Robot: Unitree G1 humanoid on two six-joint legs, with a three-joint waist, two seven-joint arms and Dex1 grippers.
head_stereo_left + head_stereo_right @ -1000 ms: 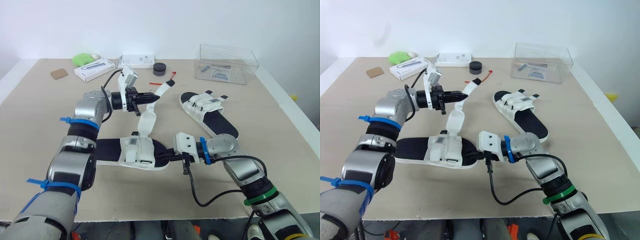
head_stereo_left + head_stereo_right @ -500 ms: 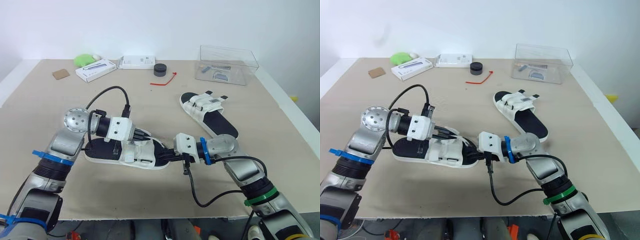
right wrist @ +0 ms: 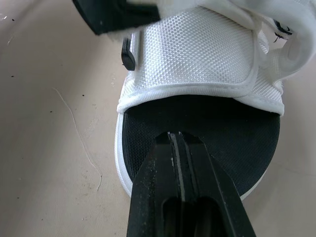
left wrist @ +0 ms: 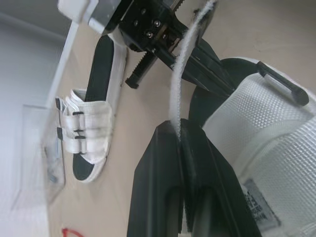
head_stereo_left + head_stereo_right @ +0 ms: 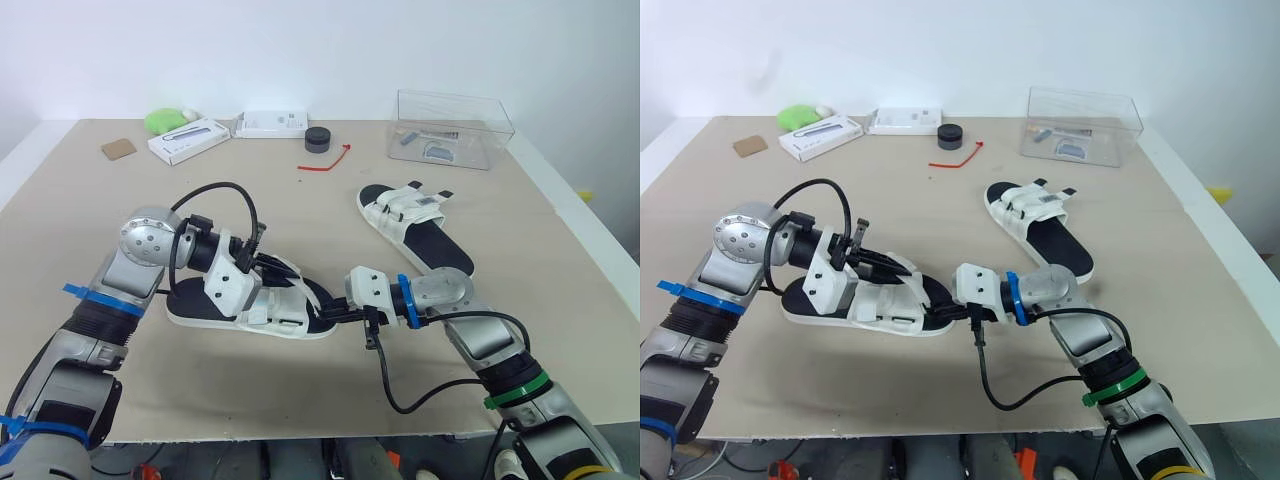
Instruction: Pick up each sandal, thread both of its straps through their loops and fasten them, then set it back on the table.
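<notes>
over the near sandal [image 5: 283,312], left hand [image 4: 180,129] pinches its strap [image 4: 189,55]; right hand [image 3: 178,137], closed, seemingly touches its sole [image 3: 207,117].

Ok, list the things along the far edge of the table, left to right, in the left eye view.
Brown card → long white box → flat white box → black round pot → clear plastic box.

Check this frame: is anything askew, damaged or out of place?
One strap of the near sandal is unfastened and stands up off the upper, pinched between the fingers of the left gripper. The far sandal looks fastened, its straps lying flat. Nothing looks spilled or damaged.
</notes>
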